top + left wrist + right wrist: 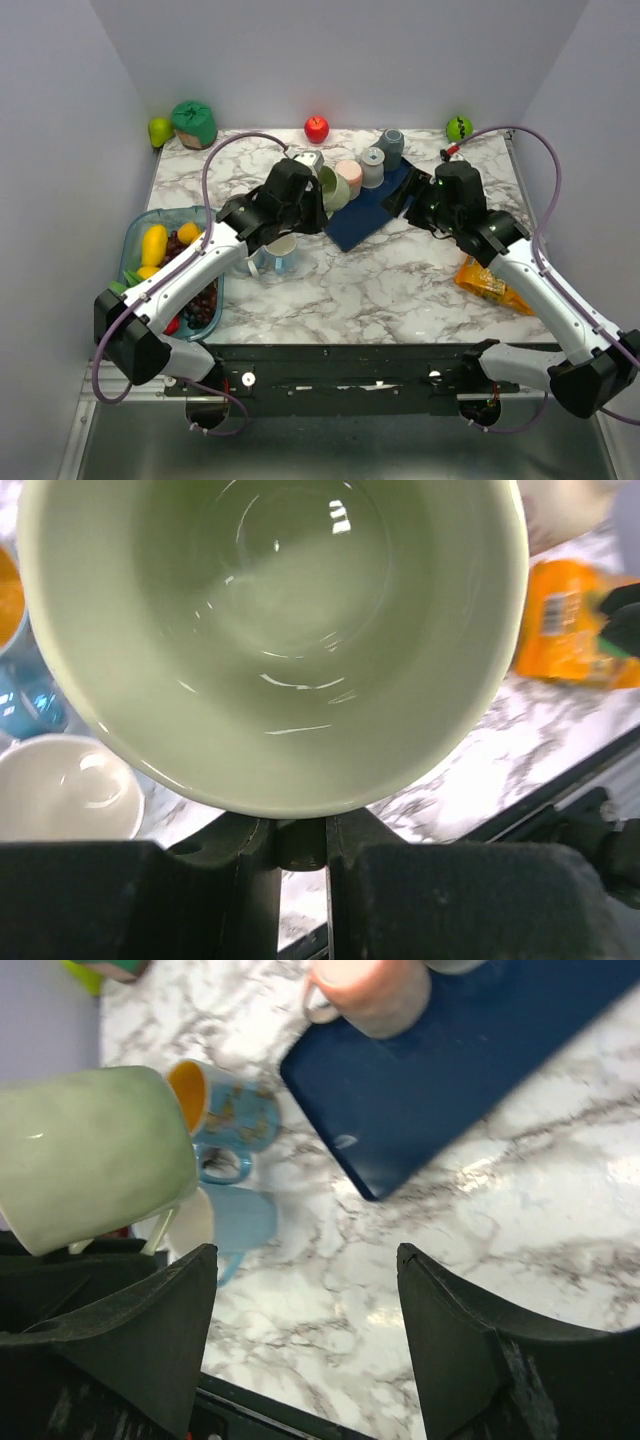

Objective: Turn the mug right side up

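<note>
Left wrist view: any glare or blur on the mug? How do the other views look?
Left wrist: the mug fills the frame and is fairly sharp, with small white glints inside; the packet behind it is soft. Right wrist: there are glare patches on the table and one glint on the mat, and the gripper fingers are dark. Top external: even light, soft shadows, no blur.

My marble tabletop (380,275) carries a navy mat (362,218) near the back, a teal fruit tray (134,226) at my left edge, an orange packet (490,283) on my right, a white mug (195,1220) touching a pale blue mug (248,1218) left of centre, and a red apple (316,128) at the back wall.
</note>
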`<state>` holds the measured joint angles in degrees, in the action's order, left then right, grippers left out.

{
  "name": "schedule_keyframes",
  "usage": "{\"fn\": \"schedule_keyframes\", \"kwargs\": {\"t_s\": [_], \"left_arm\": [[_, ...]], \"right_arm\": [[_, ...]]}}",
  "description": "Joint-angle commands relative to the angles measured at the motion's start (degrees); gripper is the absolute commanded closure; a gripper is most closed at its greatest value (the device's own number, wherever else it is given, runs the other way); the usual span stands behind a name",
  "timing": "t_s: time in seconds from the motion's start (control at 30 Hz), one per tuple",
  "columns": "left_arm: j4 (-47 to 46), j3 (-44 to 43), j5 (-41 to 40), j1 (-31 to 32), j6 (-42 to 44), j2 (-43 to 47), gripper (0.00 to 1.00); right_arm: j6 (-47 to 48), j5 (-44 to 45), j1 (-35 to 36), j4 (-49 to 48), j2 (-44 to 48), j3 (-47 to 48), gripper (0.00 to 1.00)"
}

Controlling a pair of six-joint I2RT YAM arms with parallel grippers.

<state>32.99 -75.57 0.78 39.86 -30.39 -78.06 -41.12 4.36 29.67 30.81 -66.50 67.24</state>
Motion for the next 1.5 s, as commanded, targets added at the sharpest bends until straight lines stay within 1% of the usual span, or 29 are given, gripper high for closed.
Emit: {"fn": "schedule_keyframes", "kwargs": {"t_s": [0.0,0.07,0.23,0.33,0.63,0.9,1.17,1.2,1.23,1.27,1.3,1.33,1.4,1.43,1.47], "left_arm": [[2.9,-1.9,-10.3,3.0,-0.4,-2.5,1.00],[5.7,-2.9,-12.2,3.8,-1.7,-6.0,1.00],[8.7,-4.1,-18.3,6.4,-4.1,-12.9,1.00],[9.7,-3.6,-19.1,7.0,-5.1,-15.4,1.00],[8.9,0.7,-17.2,7.5,-6.4,-17.4,1.00],[6.7,4.2,-17.8,7.6,-6.2,-19.3,1.00],[3.5,6.7,-13.8,7.6,-5.8,-21.1,1.00],[2.9,7.3,-13.4,7.6,-5.8,-21.2,0.98],[2.4,7.6,-13.3,7.7,-6.0,-20.6,0.90],[2.3,7.8,-13.3,7.6,-6.0,-20.4,0.86],[2.3,8.1,-13.6,7.7,-6.1,-20.1,0.79],[2.3,8.1,-14.0,7.6,-6.0,-19.6,0.67],[2.3,8.1,-14.6,7.6,-5.7,-19.1,0.61],[2.4,8.1,-14.7,7.7,-5.7,-18.6,0.55],[2.6,7.9,-14.9,7.6,-5.7,-18.5,0.52]], "right_arm": [[-1.5,5.7,0.2,6.5,-2.0,1.5,0.21],[-1.5,6.8,0.2,7.5,-2.9,1.7,0.21],[-1.9,9.3,0.2,9.3,-7.1,2.8,0.21],[-2.4,10.0,0.2,9.8,-8.5,2.9,0.21],[-2.5,9.5,0.2,9.6,-10.8,2.5,0.21],[-2.5,9.0,0.2,9.3,-13.3,3.2,0.21],[-2.8,8.6,0.1,9.3,-13.9,3.2,0.21],[-2.8,8.6,0.1,9.3,-13.8,3.1,0.21],[-2.8,8.6,0.1,9.3,-13.7,3.0,0.21],[-2.9,8.6,0.1,9.3,-13.5,2.9,0.21],[-3.0,8.6,0.2,9.3,-13.4,2.7,0.21],[-3.1,8.6,0.1,9.3,-13.2,2.6,0.21],[-3.2,8.6,0.1,9.3,-12.7,2.5,0.21],[-3.3,8.6,0.1,9.3,-12.6,2.4,0.21],[-3.3,8.6,0.1,9.3,-12.4,2.4,0.21]]}}
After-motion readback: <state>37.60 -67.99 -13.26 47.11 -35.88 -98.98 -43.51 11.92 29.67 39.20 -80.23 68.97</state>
